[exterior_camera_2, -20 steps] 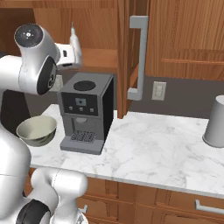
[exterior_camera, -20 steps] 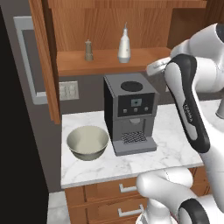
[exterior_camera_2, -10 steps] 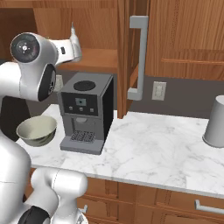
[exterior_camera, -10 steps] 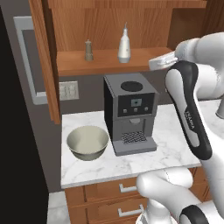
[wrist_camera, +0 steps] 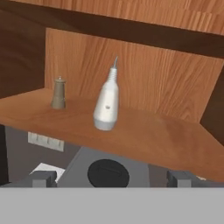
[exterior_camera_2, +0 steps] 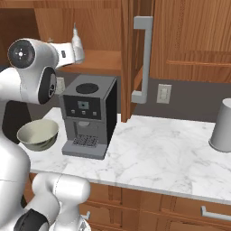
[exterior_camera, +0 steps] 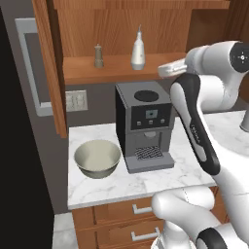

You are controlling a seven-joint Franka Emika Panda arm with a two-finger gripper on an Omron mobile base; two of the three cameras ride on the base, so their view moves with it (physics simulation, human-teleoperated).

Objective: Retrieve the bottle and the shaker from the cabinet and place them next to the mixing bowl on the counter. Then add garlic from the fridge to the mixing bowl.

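- Reaching for the bottle (wrist_camera: 106, 107): you're on the first fetch, gripper (wrist_camera: 111, 178) spread wide and empty.
- Bottle stands on the cabinet (exterior_camera: 112, 29) shelf, right of the shaker (wrist_camera: 58, 93).
- Next, you advance until the fingers straddle it, then close.

Counts around the coffee machine (exterior_camera: 145, 124)

I count one coffee machine, one bowl (exterior_camera: 97, 158) just left of it, one bottle (exterior_camera: 138, 51) and one shaker (exterior_camera: 98, 57) on the shelf above it, two wall plates (exterior_camera: 75, 100) (exterior_camera_2: 163, 93), one either side, and one grey canister (exterior_camera_2: 222, 126) far right.
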